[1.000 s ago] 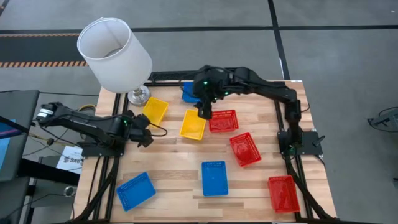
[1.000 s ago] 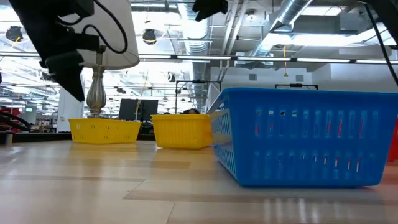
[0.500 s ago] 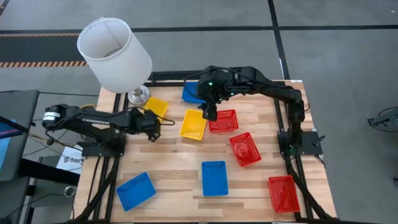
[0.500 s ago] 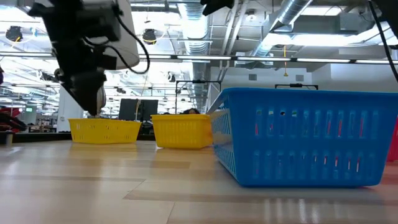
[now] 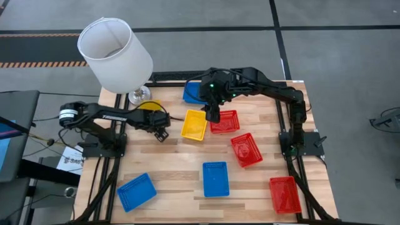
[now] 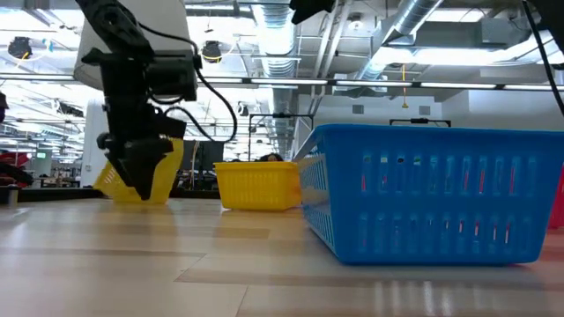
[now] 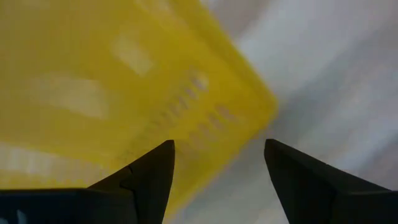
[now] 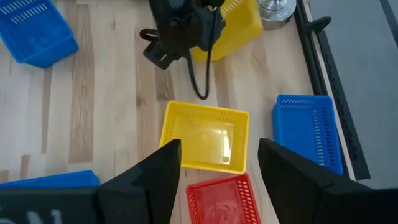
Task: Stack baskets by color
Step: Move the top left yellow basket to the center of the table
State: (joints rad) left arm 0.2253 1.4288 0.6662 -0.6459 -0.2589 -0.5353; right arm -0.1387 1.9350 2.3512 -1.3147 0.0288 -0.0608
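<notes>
No stack exists yet: the left hand (image 5: 161, 133), fingers wide, tips one yellow mesh-sided plastic basket (image 6: 145, 172) near the surface's far left corner, the right hand (image 5: 212, 115) hovers open over another yellow basket (image 5: 194, 125), other baskets lie scattered.

Your two arms were dark, nearly black, built of jointed segments on black bases bolted at the table's side edges. The left arm (image 5: 103, 117) carried a pale, whitish ring at its outer joint, and a thin black cable looped loose beside its wrist. The right arm (image 5: 269, 87) showed small green lights near its wrist. The left gripper (image 7: 214, 174) had two matte black fingers (image 7: 149, 177), broad at the root and tapering to blunt, angled tips, with a faint seam on the inner face of one. The right gripper (image 8: 214, 168) wore the same dark, wedge-shaped fingers (image 8: 155, 174), smooth and unmarked.
</notes>
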